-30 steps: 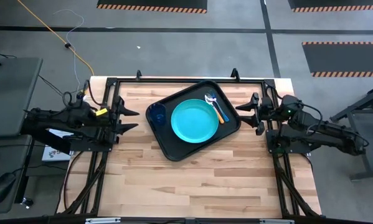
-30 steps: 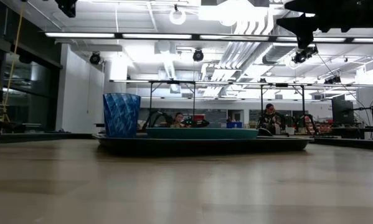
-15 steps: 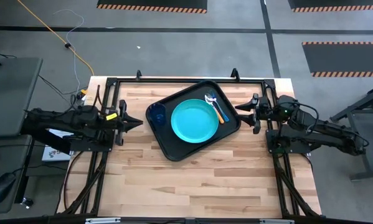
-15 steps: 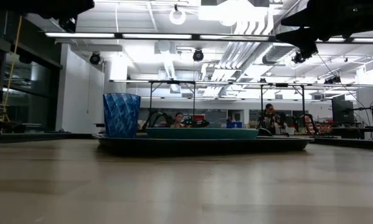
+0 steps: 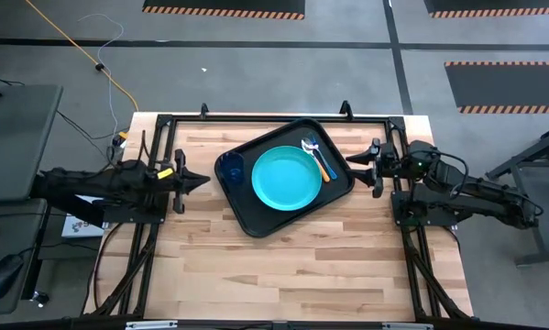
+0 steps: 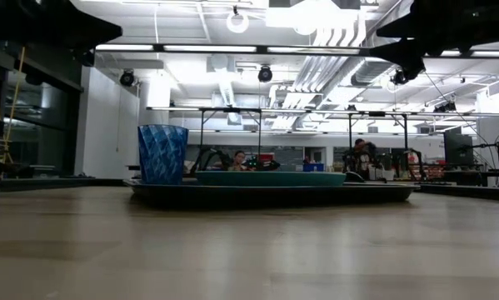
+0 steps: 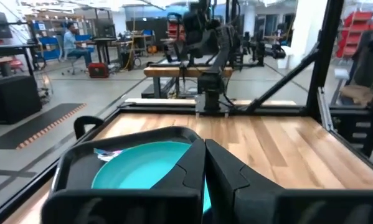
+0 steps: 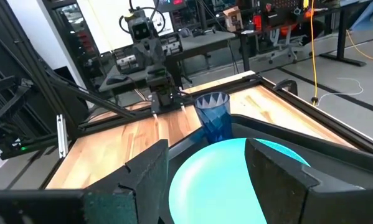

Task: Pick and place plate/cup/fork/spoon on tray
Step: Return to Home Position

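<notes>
The black tray [image 5: 247,213] lies askew at the table's far middle. On it rest the teal plate [image 5: 286,178], the dark blue cup [image 5: 230,167] upright at its left end, and the blue-handled fork [image 5: 311,147] and orange-handled spoon [image 5: 325,168] side by side at its right end. My left gripper [image 5: 203,179] is shut and empty, hovering left of the tray near the cup. My right gripper [image 5: 358,169] is open and empty, just right of the tray. The right wrist view shows the cup [image 8: 212,115] and plate [image 8: 236,174] between its spread fingers.
Bare wooden table [image 5: 292,266] spreads from the tray toward the near edge. A black metal frame [image 5: 274,117] runs along the table's far edge and sides. People and benches show in the room beyond the table [image 6: 361,158].
My left gripper has shut its fingers, which stood apart a second ago, and stays left of the tray. The things on the tray have not moved.
</notes>
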`<state>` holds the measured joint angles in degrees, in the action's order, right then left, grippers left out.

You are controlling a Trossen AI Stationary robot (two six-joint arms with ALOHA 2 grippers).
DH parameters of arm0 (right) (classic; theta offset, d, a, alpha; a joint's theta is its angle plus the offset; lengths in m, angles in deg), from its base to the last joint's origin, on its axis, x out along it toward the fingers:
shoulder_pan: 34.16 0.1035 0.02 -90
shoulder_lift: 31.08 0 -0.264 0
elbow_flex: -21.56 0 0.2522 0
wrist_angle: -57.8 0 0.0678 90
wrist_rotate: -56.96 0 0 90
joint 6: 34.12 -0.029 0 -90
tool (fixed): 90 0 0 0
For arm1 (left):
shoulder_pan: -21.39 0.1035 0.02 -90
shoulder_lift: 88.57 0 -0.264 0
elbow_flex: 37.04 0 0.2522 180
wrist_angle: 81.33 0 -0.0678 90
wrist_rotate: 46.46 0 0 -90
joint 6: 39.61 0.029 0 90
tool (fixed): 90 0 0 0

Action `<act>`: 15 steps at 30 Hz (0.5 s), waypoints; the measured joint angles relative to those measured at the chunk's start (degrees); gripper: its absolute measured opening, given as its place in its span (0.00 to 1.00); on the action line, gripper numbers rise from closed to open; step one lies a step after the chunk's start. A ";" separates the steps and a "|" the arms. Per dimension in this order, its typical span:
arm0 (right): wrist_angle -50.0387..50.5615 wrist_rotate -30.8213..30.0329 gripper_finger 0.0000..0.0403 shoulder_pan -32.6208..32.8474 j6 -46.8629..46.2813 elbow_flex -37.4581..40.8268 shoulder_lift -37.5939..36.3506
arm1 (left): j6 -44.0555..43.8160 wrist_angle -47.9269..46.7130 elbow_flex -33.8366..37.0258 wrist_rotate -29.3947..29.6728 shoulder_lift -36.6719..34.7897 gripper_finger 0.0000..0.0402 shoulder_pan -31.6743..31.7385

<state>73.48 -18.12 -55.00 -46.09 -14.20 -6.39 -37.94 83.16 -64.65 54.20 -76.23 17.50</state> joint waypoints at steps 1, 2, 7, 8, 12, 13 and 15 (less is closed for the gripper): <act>0.20 0.02 0.51 0.00 0.00 0.00 0.00 | -0.42 -0.67 0.00 -0.23 -1.08 0.00 0.30; 0.35 0.02 0.51 0.00 0.00 0.00 0.00 | -0.84 -0.98 0.00 -0.88 -1.94 0.00 0.58; 0.93 0.01 0.51 0.00 0.00 0.00 -0.02 | -2.94 -2.96 0.13 -2.69 -3.79 0.00 0.81; 0.93 0.01 0.51 0.00 0.00 0.00 -0.02 | -3.08 -1.86 0.74 -2.71 -3.79 0.00 0.81; 0.93 0.02 0.51 0.00 0.00 0.00 -0.02 | -3.10 5.44 6.33 -2.67 -3.86 0.00 0.81; 0.93 0.02 0.51 0.00 0.00 0.00 -0.01 | -3.13 7.11 7.66 -2.65 -3.98 0.00 0.81; 1.07 0.02 0.51 0.00 0.00 -0.01 0.00 | -3.08 9.73 9.62 -2.65 -4.48 0.00 0.82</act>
<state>74.55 -18.10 -55.00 -46.09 -14.22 -6.39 -41.02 92.89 -55.03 51.56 -80.70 18.33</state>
